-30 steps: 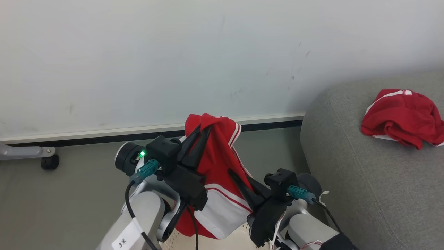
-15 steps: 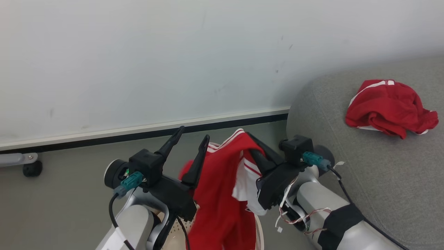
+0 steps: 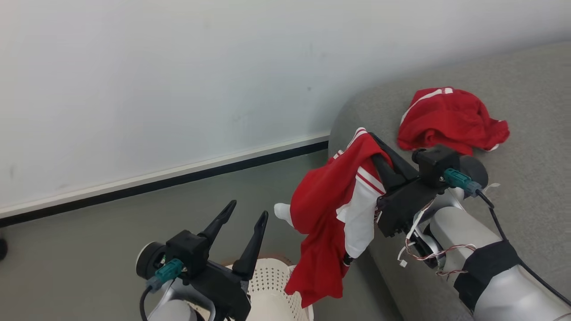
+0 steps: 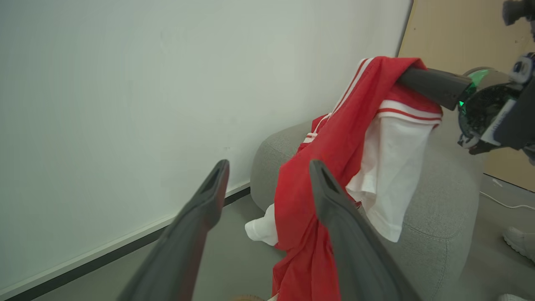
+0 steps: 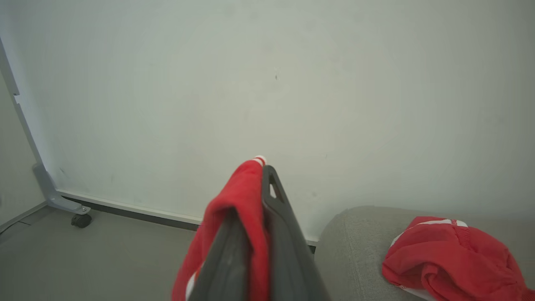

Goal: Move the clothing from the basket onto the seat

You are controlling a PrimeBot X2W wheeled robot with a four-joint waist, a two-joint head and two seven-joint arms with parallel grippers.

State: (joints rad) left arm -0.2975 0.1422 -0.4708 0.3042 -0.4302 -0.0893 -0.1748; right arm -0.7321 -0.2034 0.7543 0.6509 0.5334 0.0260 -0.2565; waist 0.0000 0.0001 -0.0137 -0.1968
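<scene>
- Pinching jersey at a top fold in right gripper, fingers clenched on the cloth, centre right of head view.
- Hangs limp and long (soft, light, likely to swing or snag), with hem low above basket at bottom centre.
- Safer to grip a bunched fold than one thin layer.
- With left gripper spread wide, grasping nothing, lower left.
- Needs lifting over the rounded edge of sofa, just beside the hanging cloth.
- Plenty of bare cushion at right, below second garment bunched at upper right.
</scene>
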